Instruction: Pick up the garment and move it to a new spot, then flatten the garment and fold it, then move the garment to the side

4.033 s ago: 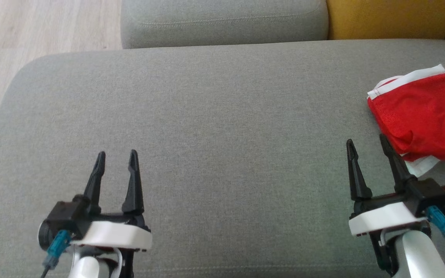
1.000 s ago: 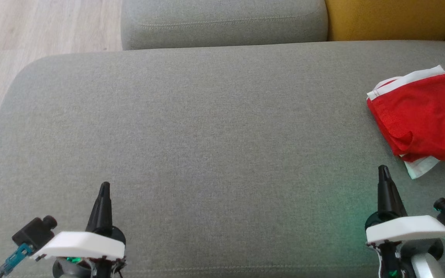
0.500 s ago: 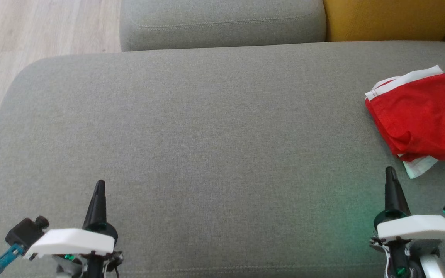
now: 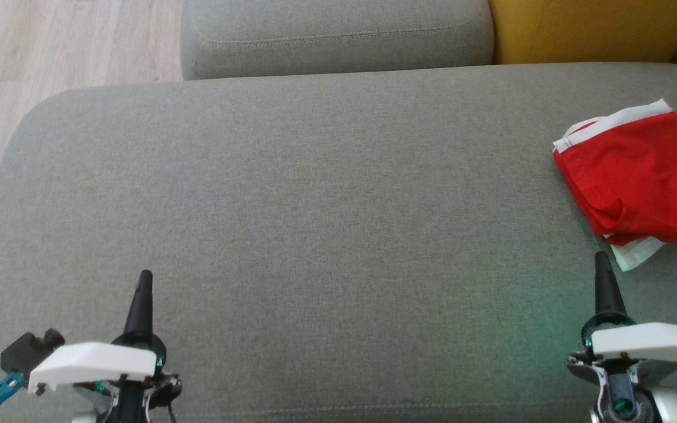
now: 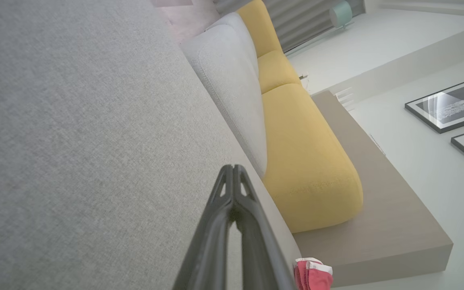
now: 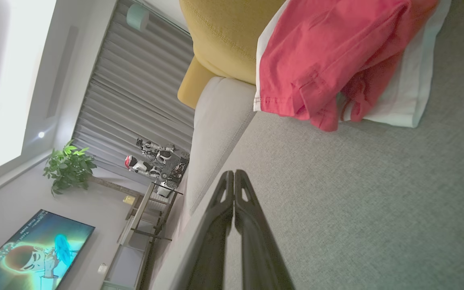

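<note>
The garment (image 4: 638,173) is a red piece with white trim, lying bunched at the far right of the grey sofa seat (image 4: 315,194). It also shows in the right wrist view as the garment (image 6: 336,60) ahead of the fingers, and as a small red corner (image 5: 312,274) in the left wrist view. My right gripper (image 4: 603,264) is shut and empty, a short way in front of the garment's white corner, apart from it. My left gripper (image 4: 144,279) is shut and empty over the seat's near left part. Their tips meet in the wrist views: left gripper (image 5: 233,169), right gripper (image 6: 234,174).
A grey back cushion (image 4: 338,32) and a yellow cushion (image 4: 597,29) line the far side of the seat. Wooden floor (image 4: 50,53) lies off the seat's left end. The right wrist view shows a screen (image 6: 34,249) and a plant (image 6: 69,167) in the room.
Four seconds ago both grippers stood open and higher up; now both are shut, turned edge-on and drawn back toward the near edge. Over the last second they drifted slightly outward. The garment stays put.
</note>
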